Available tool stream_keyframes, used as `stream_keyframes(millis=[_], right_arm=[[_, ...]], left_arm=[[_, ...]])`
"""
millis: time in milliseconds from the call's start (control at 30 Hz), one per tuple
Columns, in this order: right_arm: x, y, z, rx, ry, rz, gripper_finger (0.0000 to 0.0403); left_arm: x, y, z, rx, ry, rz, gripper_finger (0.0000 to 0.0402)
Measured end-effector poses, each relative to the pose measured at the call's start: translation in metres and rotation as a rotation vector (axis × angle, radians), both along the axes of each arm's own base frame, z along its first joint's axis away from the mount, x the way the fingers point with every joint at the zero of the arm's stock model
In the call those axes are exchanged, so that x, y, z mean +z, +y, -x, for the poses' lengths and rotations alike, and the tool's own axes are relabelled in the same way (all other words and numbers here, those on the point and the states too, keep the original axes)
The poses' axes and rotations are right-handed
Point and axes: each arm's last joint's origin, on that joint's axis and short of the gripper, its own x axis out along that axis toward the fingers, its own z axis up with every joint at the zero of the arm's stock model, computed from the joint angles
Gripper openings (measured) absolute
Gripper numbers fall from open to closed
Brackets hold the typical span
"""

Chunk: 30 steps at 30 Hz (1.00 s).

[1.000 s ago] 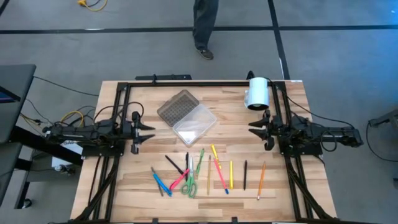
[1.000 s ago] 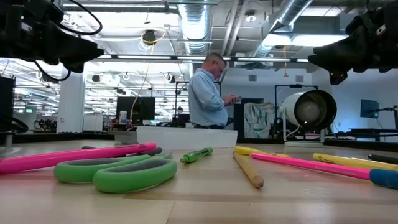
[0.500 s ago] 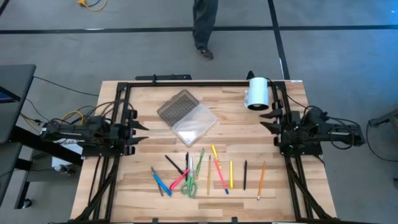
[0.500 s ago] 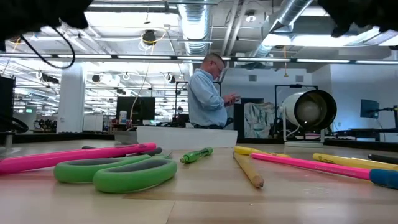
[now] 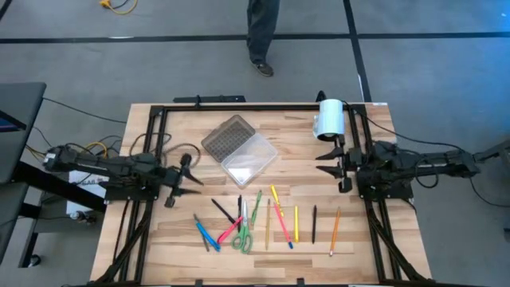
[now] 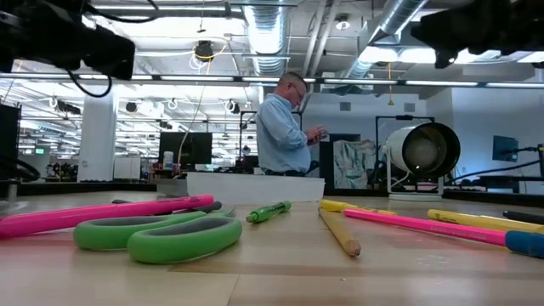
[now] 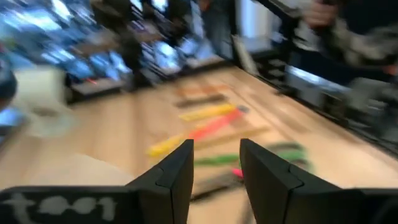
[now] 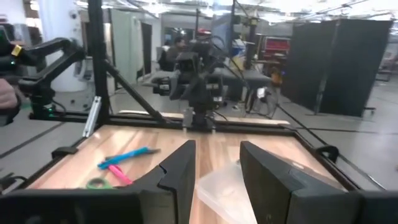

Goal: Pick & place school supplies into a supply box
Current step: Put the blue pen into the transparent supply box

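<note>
Pens and pencils are spread in a loose row along the near edge of the desk, with the green-handled scissors lying among them toward the left end of the row. Nothing has been placed in the supply box, which lies open at the middle of the desk toward the far edge, its grey dotted lid folded out on the far-left side of the clear tray. A white cylinder is seen on its side near the far right corner. The left gripper is held over the left side of the desk, level with the near end of the box, with its fingers spread apart and nothing between them. The right gripper is held over the right side, just in front of the cylinder, likewise spread and empty. A person is seen standing beyond the far edge.
</note>
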Motion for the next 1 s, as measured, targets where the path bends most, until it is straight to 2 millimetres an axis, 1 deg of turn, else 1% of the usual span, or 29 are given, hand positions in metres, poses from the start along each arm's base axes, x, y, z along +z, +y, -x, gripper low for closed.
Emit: stream_keyframes(millis=[133, 300, 400, 533, 633, 800, 900, 1000], right_arm=[[0.001, 0.007, -0.007, 0.050, 0.025, 0.028, 0.0122], [0.006, 0.015, -0.015, 0.106, 0.017, 0.091, 0.0122], [0.008, 0.019, -0.018, 0.130, 0.018, 0.102, 0.0122], [0.003, 0.026, -0.020, 0.173, 0.058, 0.107, 0.0122], [0.000, 0.031, -0.021, 0.205, 0.077, 0.111, 0.0122], [-0.004, 0.039, -0.024, 0.257, 0.103, 0.141, 0.0122], [-0.006, 0.043, -0.024, 0.280, 0.116, 0.155, 0.0122], [-0.008, 0.046, -0.025, 0.292, 0.127, 0.159, 0.0122]], left_arm=[[0.002, -0.018, -0.014, -0.071, 0.132, 0.029, 0.0101], [0.019, -0.048, -0.039, -0.085, 0.262, -0.057, 0.0074], [0.025, -0.068, -0.053, -0.074, 0.384, -0.128, 0.0062], [0.018, -0.092, -0.069, 0.027, 0.576, -0.175, 0.0055], [0.004, -0.109, -0.081, 0.088, 0.671, -0.189, 0.0055], [-0.015, -0.138, -0.102, 0.081, 0.778, -0.202, 0.0063], [-0.021, -0.151, -0.111, 0.069, 0.857, -0.253, 0.0069], [-0.022, -0.156, -0.115, 0.098, 0.945, -0.300, 0.0072]])
